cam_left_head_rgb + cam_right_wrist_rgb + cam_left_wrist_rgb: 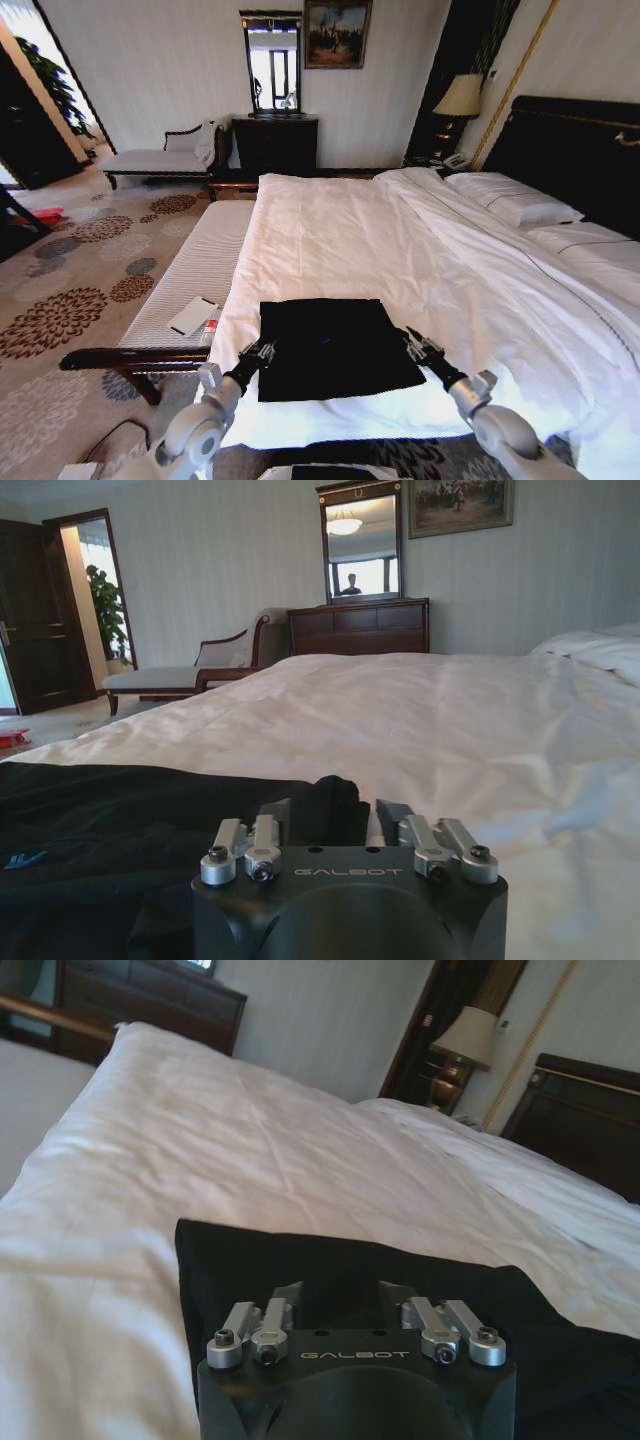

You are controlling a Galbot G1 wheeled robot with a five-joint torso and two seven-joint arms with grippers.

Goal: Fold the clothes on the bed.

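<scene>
The clothes, a black T-shirt (335, 345), lie flat as a rough rectangle on the white bed (330, 230), close to its near edge. My left gripper (262, 350) is at the shirt's left edge, open, with its fingers (288, 1298) low over the black fabric (400, 1270). My right gripper (412, 343) is at the shirt's right edge, also open. A raised fold of the shirt (335, 795) sits just ahead of and between the right gripper's (332, 818) fingers. The lettering on the shirt is hidden.
A white-cushioned dark-wood bench (195, 265) runs along the bed's left side, with a paper pad (192, 315) and a small bottle (210, 325) on it. Pillows (515, 200) and the dark headboard (580, 150) are at right. A dresser (275, 140) stands against the far wall.
</scene>
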